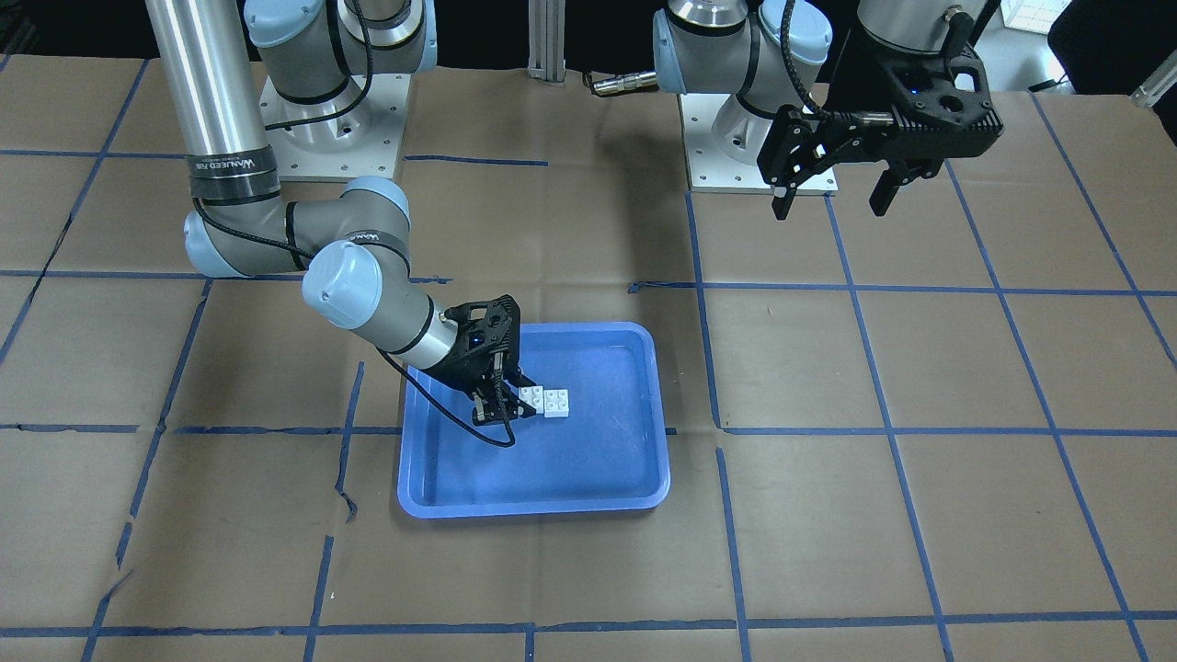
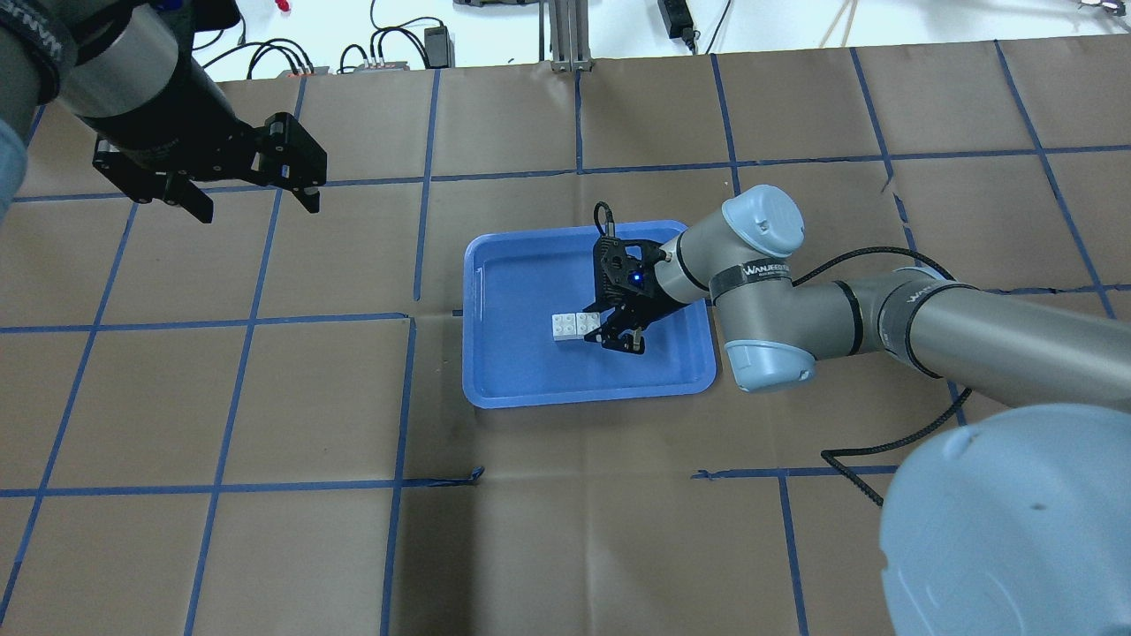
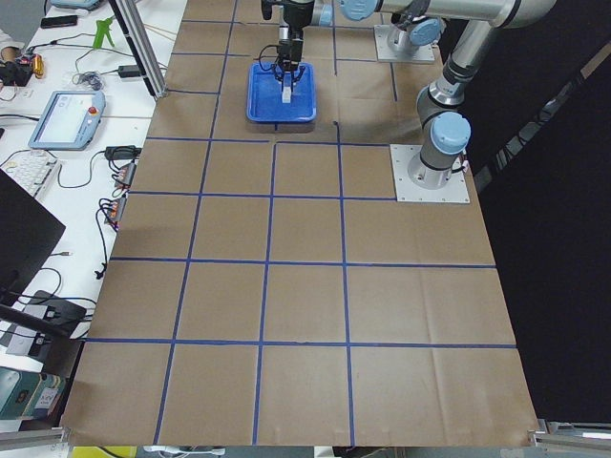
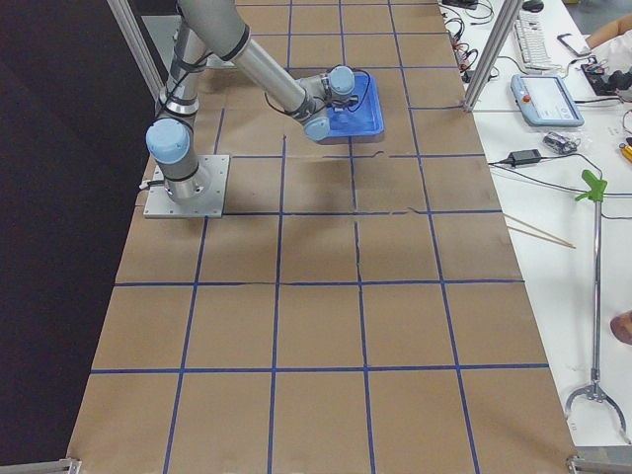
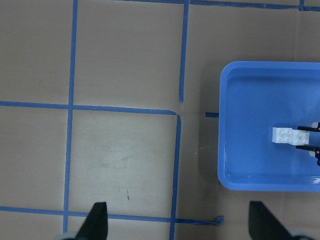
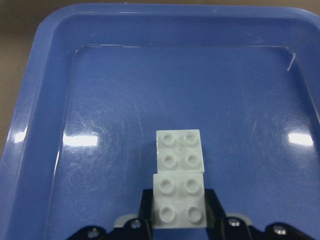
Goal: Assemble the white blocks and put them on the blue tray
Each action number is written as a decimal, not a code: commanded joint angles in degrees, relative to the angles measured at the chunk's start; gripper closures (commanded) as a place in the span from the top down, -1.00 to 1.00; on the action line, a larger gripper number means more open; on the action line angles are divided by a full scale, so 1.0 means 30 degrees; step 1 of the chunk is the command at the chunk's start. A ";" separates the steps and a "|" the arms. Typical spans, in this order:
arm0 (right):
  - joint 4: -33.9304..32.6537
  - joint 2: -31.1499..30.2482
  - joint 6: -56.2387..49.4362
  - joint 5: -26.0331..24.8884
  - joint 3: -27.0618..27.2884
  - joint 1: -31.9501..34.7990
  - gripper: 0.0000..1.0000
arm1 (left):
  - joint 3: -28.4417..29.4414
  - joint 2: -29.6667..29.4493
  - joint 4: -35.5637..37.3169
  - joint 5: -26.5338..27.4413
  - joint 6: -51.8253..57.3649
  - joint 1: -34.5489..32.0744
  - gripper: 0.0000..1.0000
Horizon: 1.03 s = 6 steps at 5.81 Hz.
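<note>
Down on the floor of the blue tray (image 6: 40, 100), my right hand (image 1: 504, 414) is closed narrow on the nearer of the two white blocks (image 6: 179, 175), one finger against each of its sides. Both blocks sit studs up, edge to edge and touching, roughly mid-tray and clear of the rim. My left hand (image 2: 256, 208) hangs spread wide and empty, high over the tabletop (image 2: 265, 397) and well apart from the tray.

What worries me is the joint. From the wrist view the block I hold seems to sit slightly over the far one's edge, but I cannot tell whether they are truly locked together. If they only lean on each other, letting go may make them part or tip. The tray floor looks slick and glossy, so any sideways drag as my fingers open could slide the pair. A finger that sticks to the plastic could lift one block off the other as I rise.
</note>
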 commanded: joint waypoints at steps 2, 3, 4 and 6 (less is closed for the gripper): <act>-0.0233 0.0383 0.0660 0.0000 -0.0443 0.0001 -0.43 | 0.0000 0.0008 0.0000 0.0015 0.0000 0.0000 0.98; -0.0235 0.0384 0.0663 -0.0029 -0.0444 0.0001 -0.43 | 0.0000 0.0037 0.0000 0.0015 0.0000 0.0000 0.98; -0.0206 0.0355 0.0692 -0.0088 -0.0415 0.0001 -0.43 | 0.0000 0.0038 0.0000 0.0015 0.0000 0.0000 0.98; -0.0118 0.0326 0.0721 -0.0205 -0.0385 0.0001 -0.43 | 0.0000 0.0038 0.0000 0.0015 0.0000 0.0000 0.98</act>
